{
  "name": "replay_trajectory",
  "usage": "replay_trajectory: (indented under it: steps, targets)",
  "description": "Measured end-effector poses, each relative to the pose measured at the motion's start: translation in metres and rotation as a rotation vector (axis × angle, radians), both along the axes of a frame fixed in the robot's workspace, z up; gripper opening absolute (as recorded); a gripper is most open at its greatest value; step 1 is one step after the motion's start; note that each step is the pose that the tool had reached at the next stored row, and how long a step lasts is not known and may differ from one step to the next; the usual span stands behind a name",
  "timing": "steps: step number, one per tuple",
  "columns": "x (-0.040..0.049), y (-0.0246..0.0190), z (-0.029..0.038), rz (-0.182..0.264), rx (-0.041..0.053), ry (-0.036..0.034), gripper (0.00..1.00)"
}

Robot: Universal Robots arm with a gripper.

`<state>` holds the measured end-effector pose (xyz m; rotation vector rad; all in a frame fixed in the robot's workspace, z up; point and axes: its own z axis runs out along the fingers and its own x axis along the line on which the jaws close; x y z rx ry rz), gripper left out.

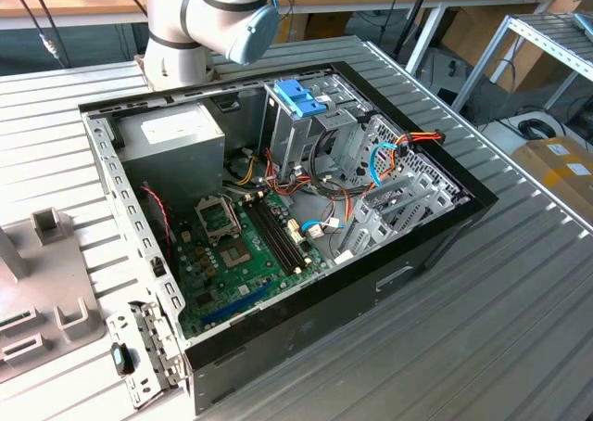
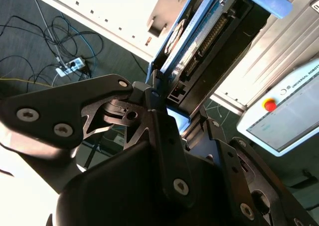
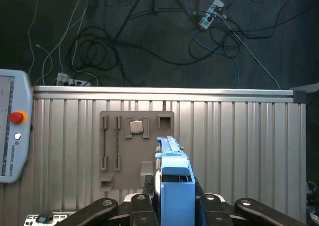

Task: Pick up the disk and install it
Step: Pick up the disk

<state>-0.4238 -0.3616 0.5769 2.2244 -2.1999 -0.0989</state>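
Ribbed aluminium surface (image 3: 239,136) lies below the disk (image 3: 173,169), held aloft by the gripper (image 3: 172,193), its black fingers (image 2: 159,114) pinching the smooth blue plastic frame edge-on. I reckon that slick frame could slip or twist in so narrow a hold, and loose wires (image 1: 412,140) around the sheet-metal drive cage (image 1: 295,133) in the open computer case (image 1: 389,287) could snag it.

Tool (image 3: 174,205) clamped on disk (image 3: 173,164), arm (image 1: 218,18) up high, jt bent.

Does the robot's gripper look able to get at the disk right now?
Apparently yes: in both wrist views the gripper is shut on the disk, clamping its blue frame; nothing blocks it.
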Motion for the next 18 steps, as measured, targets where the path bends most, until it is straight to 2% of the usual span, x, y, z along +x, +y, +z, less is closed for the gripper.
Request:
replay_trajectory:
  steps: [18]
  targets:
    - [0.0069, -0.0008, -0.0031, 0.000, -0.0066, 0.0000, 0.37]
